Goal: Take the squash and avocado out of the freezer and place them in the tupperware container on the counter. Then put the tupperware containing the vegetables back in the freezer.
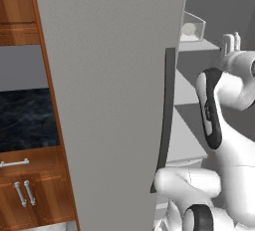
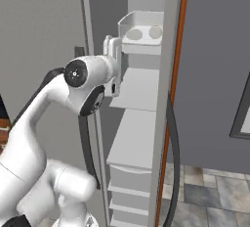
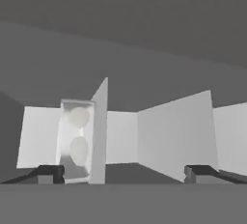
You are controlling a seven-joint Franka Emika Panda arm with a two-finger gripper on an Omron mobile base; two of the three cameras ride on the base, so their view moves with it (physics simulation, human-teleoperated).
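Gripper point(image 3: 124, 172) empty, fingers spread wide, aimed into the open freezer point(image 2: 141, 138) with nothing between the tips. In the right base view the hand sits just outside the freezer's front edge, level with the shelf below the tupperware container point(image 2: 141, 31).

The container sits on an upper freezer shelf, close to the front edge. Two pale round shapes lie inside it, washed out behind the translucent wall; presumably the squash and avocado, but I can't tell which is which. That would suggest the task is near its end.

Handling judgement: thin plastic tray, light, a bit flexy and slick, with loose contents that can roll if it tips. Best hold is a pinch on the near wall or flared rim, kept level.

The counter point(image 1: 25, 118) lies left of the freezer door point(image 1: 109, 100).
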